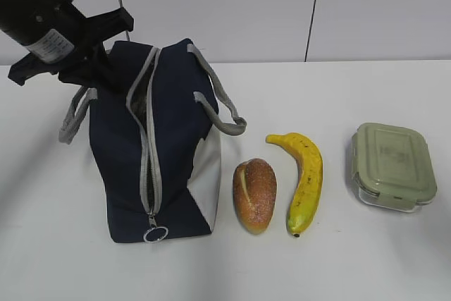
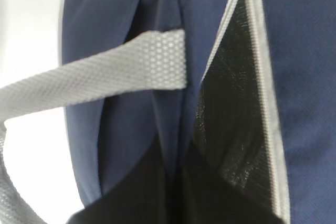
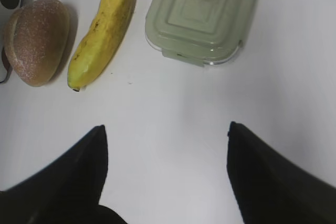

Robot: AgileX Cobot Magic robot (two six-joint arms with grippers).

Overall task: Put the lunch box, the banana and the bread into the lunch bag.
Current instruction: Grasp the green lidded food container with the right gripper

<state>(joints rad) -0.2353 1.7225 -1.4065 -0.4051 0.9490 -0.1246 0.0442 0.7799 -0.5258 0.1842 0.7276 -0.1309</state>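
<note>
From outside, the left claw sits at the far end of the bag, clenched, apparently pinching the fabric beside the zip to keep the mouth parted for loading. To its right on the worktop lie the bread, banana and box, none yet packed. The left wrist view shows a grey strap just ahead of that claw and the dark opening to its right. In the right wrist view the right claw hangs released and empty, the box ahead, the banana and bread ahead-left.
</note>
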